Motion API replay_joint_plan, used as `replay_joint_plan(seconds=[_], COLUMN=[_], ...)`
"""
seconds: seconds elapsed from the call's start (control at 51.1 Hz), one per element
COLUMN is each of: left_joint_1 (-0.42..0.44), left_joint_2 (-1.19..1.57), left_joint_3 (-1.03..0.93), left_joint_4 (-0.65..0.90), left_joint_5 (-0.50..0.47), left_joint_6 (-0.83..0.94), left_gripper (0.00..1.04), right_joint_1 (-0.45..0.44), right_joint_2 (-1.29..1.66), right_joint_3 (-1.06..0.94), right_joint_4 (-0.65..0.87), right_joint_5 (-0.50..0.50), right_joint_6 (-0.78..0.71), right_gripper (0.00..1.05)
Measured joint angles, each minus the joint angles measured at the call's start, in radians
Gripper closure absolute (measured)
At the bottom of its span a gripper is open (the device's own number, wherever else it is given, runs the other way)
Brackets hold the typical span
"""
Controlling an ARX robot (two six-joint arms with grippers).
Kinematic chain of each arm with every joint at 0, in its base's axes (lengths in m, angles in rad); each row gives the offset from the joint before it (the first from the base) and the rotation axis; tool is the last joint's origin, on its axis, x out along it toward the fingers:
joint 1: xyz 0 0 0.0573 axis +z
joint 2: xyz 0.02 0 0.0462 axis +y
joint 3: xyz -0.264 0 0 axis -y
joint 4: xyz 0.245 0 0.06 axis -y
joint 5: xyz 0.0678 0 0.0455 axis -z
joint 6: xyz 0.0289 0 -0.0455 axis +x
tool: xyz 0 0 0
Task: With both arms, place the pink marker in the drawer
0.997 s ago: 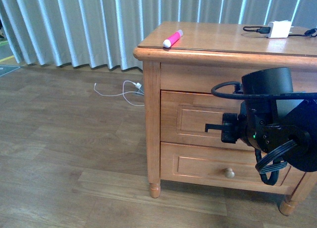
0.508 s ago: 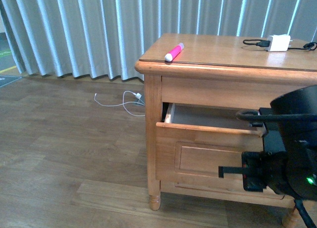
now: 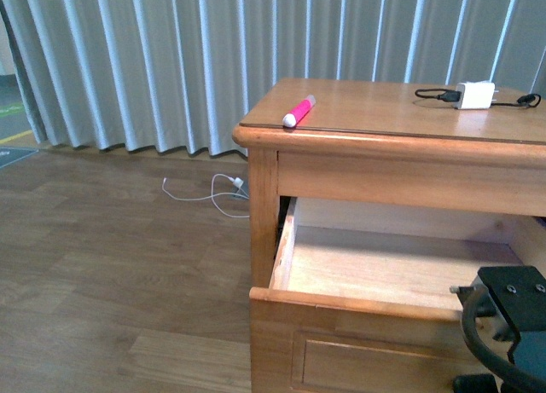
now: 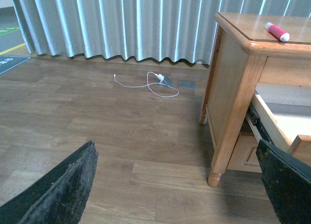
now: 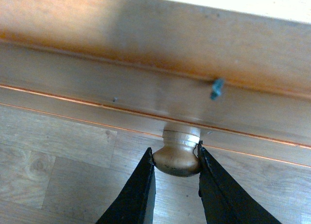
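Drawer (image 3: pixel 358 312) stands far out of the cabinet (image 3: pixel 409 176), w/ its pale inside showing to the front cam.

Pink marker (image 3: pixel 299 112) lies flat on the cabinet top, nr the front left corner. Its white cap end points away from the curtain (image 3: pixel 171 60). It is above the drawer, not in it, and no gripper touches it. The L wrist cam also catches the marker (image 4: pixel 277 31), close to the top's edge.

R gripper (image 5: pixel 175 160) is closed onto the drawer's round metal knob (image 5: pixel 177 147), one finger (image 5: pixel 141 185) on each side and both touching it. In the front cam only part of the R arm (image 3: pixel 512 325) shows, low at the right in front of the drawer face.

L gripper (image 4: pixel 175 185) is spread wide, its fingers at opposite edges of the wrist pic w/ nothing btwn them. It hangs over the wood floor (image 4: pixel 121 136), off to the cabinet's left and well apart from the marker.

White charger (image 3: pixel 475 94) w/ black cable sits at the far right of the top, well apart from the marker. A white cable (image 3: pixel 213 193) lies on the floor nr the curtain.
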Motion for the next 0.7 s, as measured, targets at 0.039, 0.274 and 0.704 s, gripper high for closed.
replay_joint_plan(seconds=[0.039, 0.274, 0.704], left_joint_1=[0.0, 0.0, 0.0], left_joint_2=[0.0, 0.0, 0.0], left_joint_3=[0.0, 0.0, 0.0], left_joint_4=[0.0, 0.0, 0.0], left_joint_5=[0.0, 0.0, 0.0], left_joint_6=[0.0, 0.0, 0.0], left_gripper=[0.06, 0.06, 0.06], right_joint_1=[0.004, 0.023, -0.044], right_joint_2=[-0.024, -0.322, -1.099], right_joint_3=[-0.013, -0.051, -0.14], right_joint_4=[-0.011, -0.117, -0.529], right_joint_5=[-0.003, -0.011, -0.063], right_joint_6=[0.006, 0.034, -0.029], right_gripper=[0.79, 0.43, 0.09])
